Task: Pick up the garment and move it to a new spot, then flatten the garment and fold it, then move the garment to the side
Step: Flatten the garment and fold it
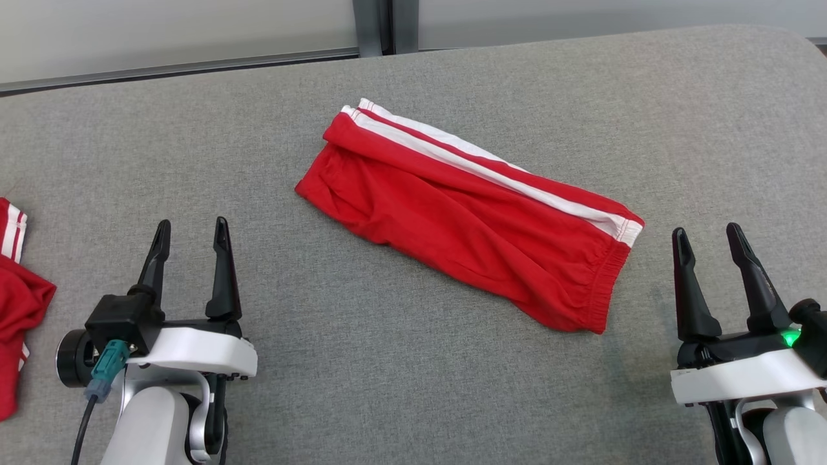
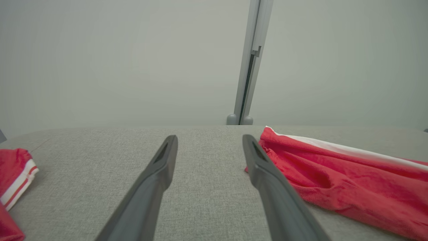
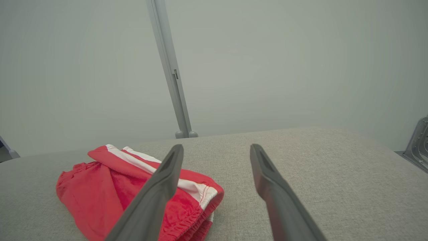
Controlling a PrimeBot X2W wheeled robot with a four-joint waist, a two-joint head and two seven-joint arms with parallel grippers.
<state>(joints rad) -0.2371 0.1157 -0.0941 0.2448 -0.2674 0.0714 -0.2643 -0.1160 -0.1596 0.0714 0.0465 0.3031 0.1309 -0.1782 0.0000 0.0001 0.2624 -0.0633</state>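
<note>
The garment (image 1: 465, 213), red shorts with white side stripes, lies folded into a long band across the middle of the grey table (image 1: 400, 381), slanting from far left to near right. My left gripper (image 1: 192, 229) stands open at the lower left, well clear of the cloth, nothing between its fingers. At the lower right my right gripper (image 1: 707, 234) is open too, just right of the elastic waistband end. The left wrist view has the garment (image 2: 344, 177) to the right of the left gripper (image 2: 209, 139). In the right wrist view the garment (image 3: 110, 190) lies left of the right gripper (image 3: 217, 149).
Another red garment with white stripes (image 1: 16, 297) lies at the table's left edge, seen also in the left wrist view (image 2: 15, 174). A pale wall with a grey vertical post (image 1: 375, 26) stands behind the table. A metal bracket (image 3: 418, 144) sits past the table's right end.
</note>
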